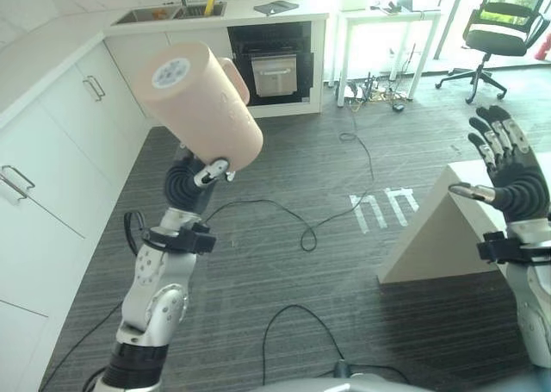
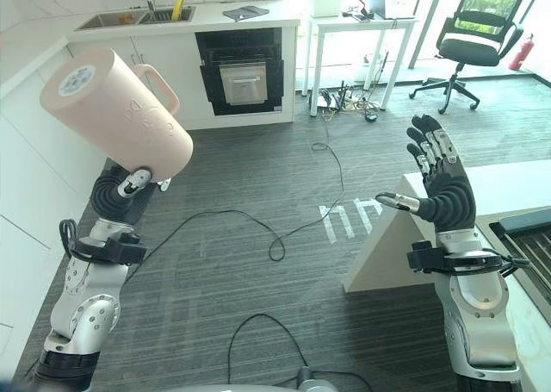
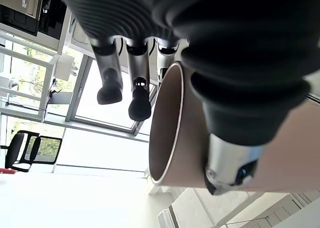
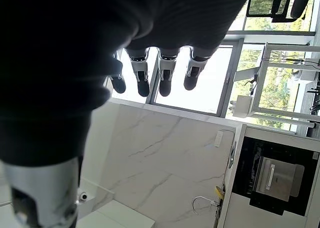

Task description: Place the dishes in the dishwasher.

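Above the floor, left hand (image 2: 129, 185) fingers grip a pink pitcher (image 2: 116, 121), largely hiding them; right hand (image 2: 443, 194) fingers spread wide.

Readable text: none, I can't make out a single word or number.
Mug (image 2: 120, 116) in my left hand (image 2: 138, 182): faint raised mark on its side, unreadable.
White floor marks (image 1: 383, 209): at 4 o'clock from mug, plain strokes, no clear letters.

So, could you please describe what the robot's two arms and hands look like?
Both arms are silver-grey with rounded joint housings and black clamp bands at the wrists. The left hand and right hand have dark ribbed covers over wrist and back, and silver fingers with dark tips.
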You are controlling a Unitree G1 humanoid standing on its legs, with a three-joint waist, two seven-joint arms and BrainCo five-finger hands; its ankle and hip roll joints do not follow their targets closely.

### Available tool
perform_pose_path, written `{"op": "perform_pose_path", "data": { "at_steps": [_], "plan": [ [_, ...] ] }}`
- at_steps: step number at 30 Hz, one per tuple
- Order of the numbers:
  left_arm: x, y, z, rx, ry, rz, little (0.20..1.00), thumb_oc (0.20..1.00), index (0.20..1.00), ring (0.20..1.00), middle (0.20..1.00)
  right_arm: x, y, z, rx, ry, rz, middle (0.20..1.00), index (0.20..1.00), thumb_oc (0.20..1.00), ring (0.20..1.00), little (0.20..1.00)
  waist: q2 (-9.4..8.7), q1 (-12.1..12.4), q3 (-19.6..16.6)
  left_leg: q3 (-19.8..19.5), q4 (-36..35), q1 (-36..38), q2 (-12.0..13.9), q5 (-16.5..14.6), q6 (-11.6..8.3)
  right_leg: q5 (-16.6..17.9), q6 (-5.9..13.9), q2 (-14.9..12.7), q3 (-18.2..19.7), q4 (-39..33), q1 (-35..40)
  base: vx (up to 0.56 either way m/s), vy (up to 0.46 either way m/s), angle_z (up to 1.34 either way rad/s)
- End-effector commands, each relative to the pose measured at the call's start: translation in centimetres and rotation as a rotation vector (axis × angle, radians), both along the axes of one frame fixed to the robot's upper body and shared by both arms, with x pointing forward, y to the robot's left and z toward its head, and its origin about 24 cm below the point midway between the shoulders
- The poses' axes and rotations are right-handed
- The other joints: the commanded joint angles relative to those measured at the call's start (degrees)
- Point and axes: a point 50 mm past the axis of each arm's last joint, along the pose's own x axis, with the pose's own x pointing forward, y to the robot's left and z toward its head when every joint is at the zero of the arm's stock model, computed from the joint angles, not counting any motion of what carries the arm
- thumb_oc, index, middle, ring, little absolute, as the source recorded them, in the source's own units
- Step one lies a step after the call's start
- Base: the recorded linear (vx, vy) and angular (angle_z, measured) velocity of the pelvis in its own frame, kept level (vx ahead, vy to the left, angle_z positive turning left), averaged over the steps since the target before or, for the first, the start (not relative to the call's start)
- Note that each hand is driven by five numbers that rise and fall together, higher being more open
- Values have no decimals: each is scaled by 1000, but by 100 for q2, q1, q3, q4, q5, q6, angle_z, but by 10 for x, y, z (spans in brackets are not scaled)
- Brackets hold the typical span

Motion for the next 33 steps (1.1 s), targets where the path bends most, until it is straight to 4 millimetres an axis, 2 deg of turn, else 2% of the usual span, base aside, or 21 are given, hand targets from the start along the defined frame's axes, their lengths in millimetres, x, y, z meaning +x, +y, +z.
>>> {"op": "perform_pose_path", "data": {
  "at_steps": [1, 4, 5, 12, 19, 21, 22, 23, 24, 25, 26, 27, 28, 29, 30, 31, 33],
  "plan": [
    [-1, 7, 26, 8, -145, 40, 200, 200, 200, 200, 200, 0, 5, 25, -18, -120, 42, 1000, 1000, 1000, 1000, 1000, -100, 25, -126, 270, -7, 174, -78, -208, -201, -327, 299, -202, -207, 5, 343, 13, -63, 5],
    [-2, 8, 26, 12, -143, 43, 200, 200, 200, 200, 200, 0, 5, 26, -26, -122, 39, 1000, 1000, 1000, 1000, 1000, -95, 36, -135, 241, -7, 172, -68, -203, -217, -354, 292, -181, -201, 5, 359, 2, -32, 3],
    [-9, 23, 37, -20, -287, 186, 200, 200, 200, 200, 200, 2, 19, 27, -34, -168, 151, 1000, 1000, 1000, 1000, 1000, -94, 67, -267, 620, -7, -206, 309, 94, -481, -435, 293, -345, -537, 5, 149, 0, 0, 0],
    [-9, 22, 36, -5, -275, 158, 200, 200, 200, 200, 200, -2, 20, 27, -27, -172, 181, 1000, 1000, 1000, 1000, 1000, -99, 49, -310, 678, -7, -182, 415, 139, -517, -471, 227, -239, -615, 5, 166, 10, -83, 9],
    [-10, 24, 25, -15, -233, 157, 200, 200, 200, 200, 200, -1, 11, 23, 13, -144, 133, 1000, 1000, 1000, 1000, 1000, -82, 32, -238, 610, 18, -99, 465, 238, -596, -613, 32, 22, -367, 5, 304, 69, -179, 6],
    [-11, 24, 22, -25, -217, 151, 200, 200, 200, 200, 200, -2, 10, 24, -12, -142, 118, 1000, 1000, 1000, 1000, 1000, -170, 49, -142, 680, 837, -344, 428, 192, -606, -612, -64, 10, -302, 5, 366, 85, -222, -9],
    [-11, 24, 20, -27, -214, 144, 200, 200, 200, 200, 200, -3, 9, 26, -16, -156, 111, 1000, 1000, 1000, 1000, 1000, -235, 56, -70, 688, 1591, -652, 436, 179, -632, -597, -129, -1, -275, 5, 377, 79, -212, -4],
    [-12, 22, 20, -31, -209, 135, 200, 200, 200, 200, 200, -3, 8, 28, -4, -163, 117, 1000, 1000, 1000, 1000, 1000, -269, 98, 59, 582, 2205, -1067, 494, 399, -719, -583, -195, 29, -222, 5, 414, 98, -150, 3],
    [-11, 21, 19, -31, -204, 133, 200, 200, 200, 200, 200, -2, 8, 28, -5, -164, 118, 1000, 1000, 1000, 1000, 1000, -249, 100, 110, 572, 2197, -1202, 566, 481, -746, -594, -208, 64, -211, 5, 435, 169, -35, 13],
    [-11, 20, 17, -36, -190, 127, 200, 200, 200, 200, 200, -1, 9, 27, -3, -158, 128, 1000, 1000, 1000, 1000, 1000, -213, 84, 146, 672, 1812, -1189, 683, 564, -741, -628, -189, 87, -194, 5, 477, 283, 132, 2],
    [-12, 20, 12, -38, -170, 118, 200, 200, 200, 200, 200, 0, 13, 25, -7, -147, 140, 1000, 1000, 1000, 1000, 1000, -136, 55, 139, 873, 1032, -1008, 897, 813, -750, -683, -146, 89, -230, 5, 518, 345, 209, -7],
    [-12, 19, 11, -34, -162, 117, 200, 200, 200, 200, 200, -1, 14, 24, -13, -144, 145, 1000, 1000, 1000, 1000, 1000, -86, 39, 133, 988, 573, -917, 1036, 1065, -795, -719, -110, 71, -286, 5, 547, 253, 177, -25],
    [-12, 19, 11, -34, -162, 117, 200, 200, 200, 200, 200, -1, 14, 24, -13, -144, 145, 1000, 1000, 1000, 1000, 1000, -86, 39, 133, 988, 573, -917, 1036, 1065, -795, -719, -110, 71, -286, 5, 547, 328, 247, -24],
    [-13, 19, 8, -29, -156, 110, 200, 200, 200, 200, 200, -3, 13, 23, -33, -145, 153, 1000, 1000, 1000, 1000, 1000, 22, 17, 133, 1087, -7, -875, 1357, 1630, -999, -794, -84, 50, -439, 5, 624, 360, 271, -19],
    [-13, 21, 7, -30, -159, 111, 200, 200, 200, 200, 200, -3, 12, 24, -39, -145, 154, 1000, 1000, 1000, 1000, 1000, 66, 48, 130, 848, -7, -1031, 1485, 1832, -1112, -863, -98, 63, -417, 5, 679, 490, 377, -6],
    [-14, 23, 6, -35, -165, 112, 200, 200, 200, 200, 200, -1, 9, 26, -44, -142, 156, 1000, 1000, 1000, 1000, 1000, 83, 71, 119, 696, -7, -1074, 1464, 1813, -1123, -912, -101, 48, -376, 5, 729, 448, 356, -2],
    [-18, 28, 5, -46, -168, 122, 200, 200, 200, 200, 200, 0, 6, 29, -51, -130, 173, 1000, 1000, 1000, 1000, 1000, 101, 102, 71, 678, -7, -1016, 1391, 1585, -1061, -977, -54, -62, -362, 5, 868, 492, 392, -27]
  ]
}}
